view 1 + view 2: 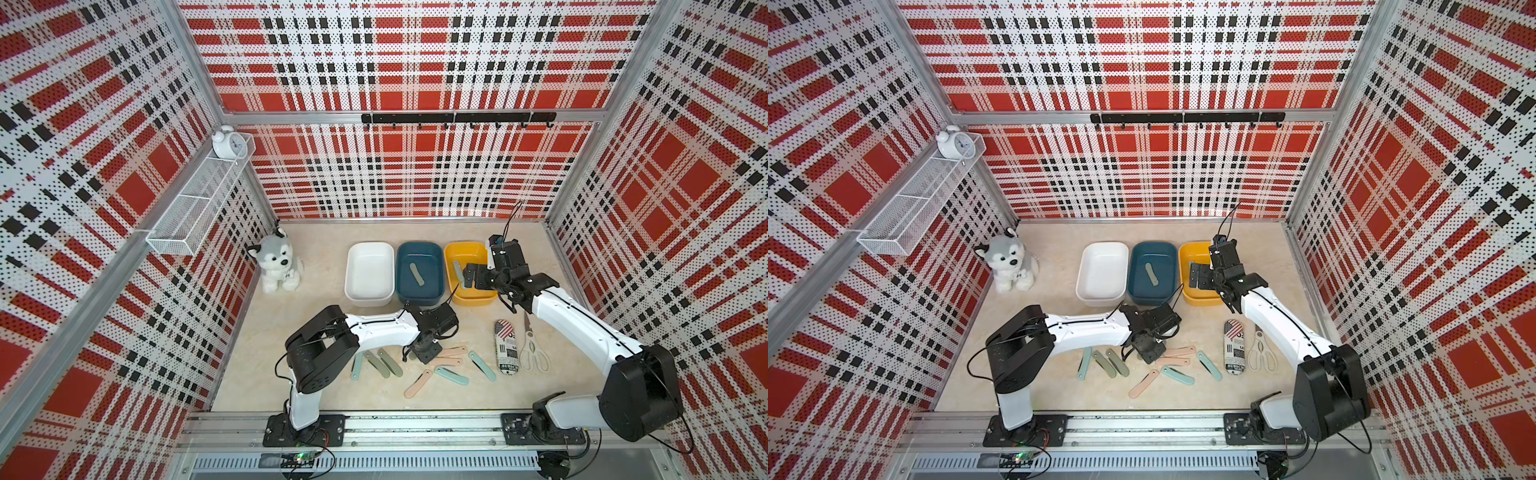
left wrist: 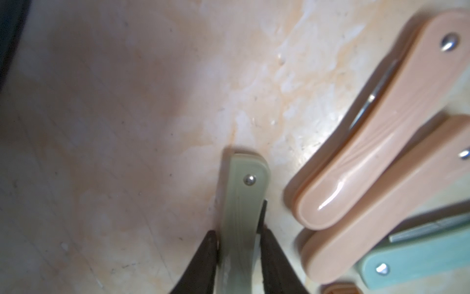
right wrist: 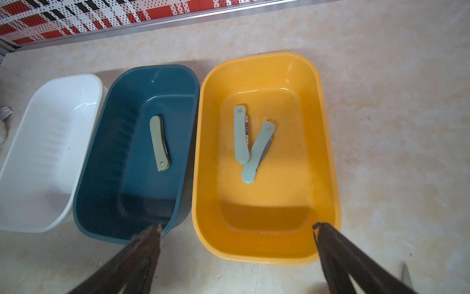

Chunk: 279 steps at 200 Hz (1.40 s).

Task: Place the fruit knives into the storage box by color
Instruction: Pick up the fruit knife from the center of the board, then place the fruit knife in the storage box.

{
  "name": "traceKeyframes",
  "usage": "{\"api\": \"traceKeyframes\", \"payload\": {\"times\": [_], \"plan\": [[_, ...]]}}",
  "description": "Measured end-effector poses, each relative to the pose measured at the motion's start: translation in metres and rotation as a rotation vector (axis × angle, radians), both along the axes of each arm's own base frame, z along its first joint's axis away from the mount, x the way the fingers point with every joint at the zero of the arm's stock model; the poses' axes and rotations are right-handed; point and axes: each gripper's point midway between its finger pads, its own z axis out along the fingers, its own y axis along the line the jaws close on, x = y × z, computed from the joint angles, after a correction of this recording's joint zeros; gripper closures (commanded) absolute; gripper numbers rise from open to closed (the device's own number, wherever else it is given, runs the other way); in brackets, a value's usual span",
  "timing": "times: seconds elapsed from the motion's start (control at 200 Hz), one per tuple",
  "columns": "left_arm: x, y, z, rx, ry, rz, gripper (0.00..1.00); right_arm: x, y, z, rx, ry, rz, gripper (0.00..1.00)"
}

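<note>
Near: your left gripper [image 2: 239, 234] clamped on sage knife [image 2: 244, 193], down on table [image 2: 101, 127]; knife's long axis runs straight out between fingers. Beyond: blue box [image 3: 109, 152], matching knife [image 3: 159, 143] inside, nearest this arm. Farthest: right gripper [image 3: 237, 226] spread wide, empty, over yellow box [image 3: 328, 152].

Left arm [image 1: 374, 328]: elbow raised above its base, white forearm reaching across toward the middle, wrist bent steeply downward.
Left gripper [image 2: 239, 234]: pointing down, jaws pinched against both sides of a sage-green fruit knife [image 2: 241, 201].
Right arm [image 1: 573, 320]: stretched forward and inward from its base, wrist tipped down.
Right gripper [image 3: 236, 225]: held in the air, jaws spread wide, nothing between them.
</note>
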Motion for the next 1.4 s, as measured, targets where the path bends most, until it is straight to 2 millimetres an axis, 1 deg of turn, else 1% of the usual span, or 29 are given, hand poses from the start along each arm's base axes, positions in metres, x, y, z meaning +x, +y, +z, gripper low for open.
{"api": "traceKeyframes", "payload": {"times": [0.07,0.18,0.371,0.466,0.526,0.591,0.676,0.797,0.877,1.002,1.072,1.142,1.228,1.303,1.398], "plan": [[0.001,0.001,0.000,-0.001,-0.001,0.003,0.75,0.000,0.000,0.000,0.000,0.000,0.000,0.00],[0.002,0.003,0.001,-0.001,0.000,0.013,0.82,0.000,0.000,0.000,0.000,0.000,0.000,0.00],[0.007,0.008,0.005,-0.003,0.001,0.047,0.84,0.000,0.002,0.000,0.009,0.000,0.008,0.00],[0.013,0.009,0.016,-0.024,-0.012,0.077,0.84,-0.002,0.004,-0.004,0.015,0.009,0.017,0.00],[0.020,0.004,0.028,-0.059,-0.031,0.103,0.84,-0.003,0.004,-0.005,0.016,0.015,0.020,0.00],[0.030,-0.004,0.046,-0.113,-0.059,0.133,0.85,-0.004,0.004,-0.006,0.018,0.017,0.022,0.00],[0.048,-0.018,0.074,-0.197,-0.115,0.186,0.86,-0.004,0.005,-0.004,0.020,0.013,0.024,0.00],[0.078,-0.033,0.111,-0.309,-0.188,0.276,0.84,-0.005,0.004,0.003,0.026,-0.006,0.024,0.00],[0.102,-0.035,0.135,-0.374,-0.227,0.350,0.84,-0.009,0.003,0.006,0.030,-0.016,0.024,0.00],[0.149,-0.033,0.172,-0.476,-0.298,0.474,0.83,-0.015,0.000,0.003,0.029,-0.013,0.023,0.00],[0.173,-0.033,0.184,-0.508,-0.341,0.519,0.83,-0.018,-0.001,0.000,0.026,-0.006,0.022,0.00],[0.191,-0.033,0.186,-0.515,-0.372,0.551,0.83,-0.020,-0.002,-0.004,0.022,0.001,0.022,0.00],[0.209,-0.035,0.174,-0.499,-0.387,0.581,0.82,-0.023,-0.003,-0.009,0.018,0.010,0.021,0.00],[0.220,-0.034,0.153,-0.464,-0.380,0.601,0.82,-0.025,-0.004,-0.012,0.014,0.018,0.020,0.00],[0.230,-0.030,0.119,-0.413,-0.353,0.627,0.82,-0.027,-0.006,-0.014,0.009,0.023,0.018,0.00]]}}
